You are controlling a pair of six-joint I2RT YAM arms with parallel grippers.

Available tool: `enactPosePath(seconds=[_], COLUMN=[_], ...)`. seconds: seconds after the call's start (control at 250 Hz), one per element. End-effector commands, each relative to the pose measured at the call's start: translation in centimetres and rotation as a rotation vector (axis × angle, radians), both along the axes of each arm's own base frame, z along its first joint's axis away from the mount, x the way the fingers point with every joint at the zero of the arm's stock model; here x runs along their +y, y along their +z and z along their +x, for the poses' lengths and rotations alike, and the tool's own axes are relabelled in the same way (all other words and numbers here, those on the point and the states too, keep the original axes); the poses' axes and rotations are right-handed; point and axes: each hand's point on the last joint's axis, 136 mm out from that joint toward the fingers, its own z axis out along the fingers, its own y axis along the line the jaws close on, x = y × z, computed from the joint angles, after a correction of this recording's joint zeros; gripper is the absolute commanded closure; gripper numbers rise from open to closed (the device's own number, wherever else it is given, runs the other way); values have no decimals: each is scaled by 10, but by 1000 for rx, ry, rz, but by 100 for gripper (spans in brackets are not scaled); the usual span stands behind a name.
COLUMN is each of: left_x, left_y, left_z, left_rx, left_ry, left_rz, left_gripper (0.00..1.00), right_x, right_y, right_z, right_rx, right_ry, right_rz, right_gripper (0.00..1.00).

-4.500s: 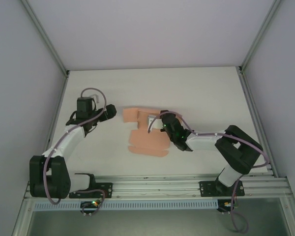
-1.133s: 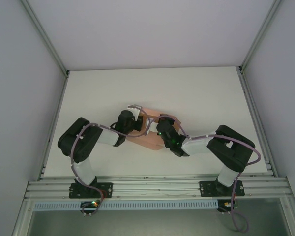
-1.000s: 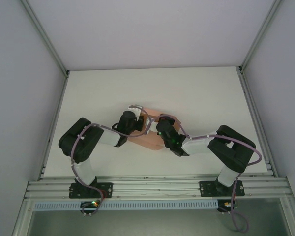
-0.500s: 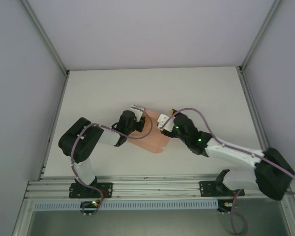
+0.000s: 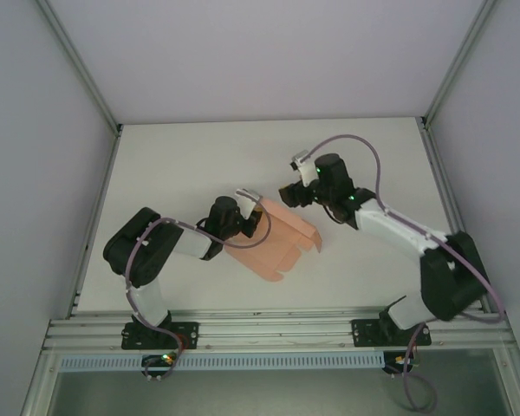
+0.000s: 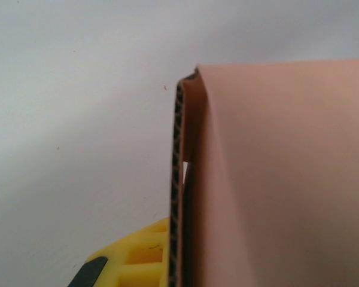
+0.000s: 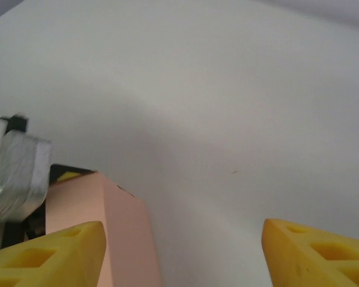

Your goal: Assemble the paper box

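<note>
The salmon-pink paper box (image 5: 275, 239) is partly folded and stands tilted on the white table (image 5: 191, 156) at the middle. My left gripper (image 5: 248, 206) is shut on its upper-left edge. In the left wrist view the cardboard wall (image 6: 275, 179) is pinched edge-on against one yellow finger (image 6: 134, 260); the other finger is hidden behind it. My right gripper (image 5: 289, 196) hangs open just beyond the box's far corner, apart from it. Its yellow fingertips (image 7: 48, 251) stand wide with bare table between them, and the box's corner (image 7: 116, 230) shows beside the left one.
Metal frame posts (image 5: 87, 82) and grey walls close in the table on the left, right and back. An aluminium rail (image 5: 277, 329) runs along the near edge by the arm bases. Bare table lies behind and to both sides of the box.
My right gripper has opened, let go of the box and risen and turned, away from it. The left gripper has taken hold of the box, and the box now shows unfolded flaps at its right.
</note>
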Motion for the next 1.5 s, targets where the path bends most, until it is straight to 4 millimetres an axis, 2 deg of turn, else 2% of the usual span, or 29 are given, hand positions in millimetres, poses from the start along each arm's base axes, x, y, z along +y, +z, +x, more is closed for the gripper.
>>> enactPosePath(seconds=[0.0,0.12,0.292,0.383,0.595,0.767,0.954,1.09,1.206,1.326,1.414,1.493], left_x=[-5,-6,-8,-10,-12,-13,-15,-15,-16,-14,-13,-14], left_y=[-6,-9,-13,-13,-15,-16,-17,-18,-17,-14,-7,2], left_z=[-4,-5,-8,-9,-14,-16,-18,-18,-17,-14,-12,-9], left_rx=[2,13,28,31,43,46,52,63,64,61,56,43], left_ry=[-41,-51,-65,-78,-100,-115,-126,-120,-119,-97,-75,-68], left_rz=[16,26,31,33,36,39,36,33,26,21,4,-22], left_gripper=[100,100,100,100,100,100,100,100,100,93,84,80], right_x=[12,23,22,21,40,47,51,54,47,32,22,16], right_y=[-42,-60,-74,-70,-52,-48,-65,-79,-101,-124,-132,-136], right_z=[-11,-15,-20,-16,-13,-13,-13,-20,-27,-35,-39,-44], right_rx=[241,292,307,290,300,308,356,401,436,453,440,431], right_ry=[-13,23,27,21,71,102,116,132,97,38,7,7], right_rz=[49,89,78,71,182,221,220,238,202,129,83,47], right_gripper=[34,37,37,36,36,35,35,35,36,37,37,37])
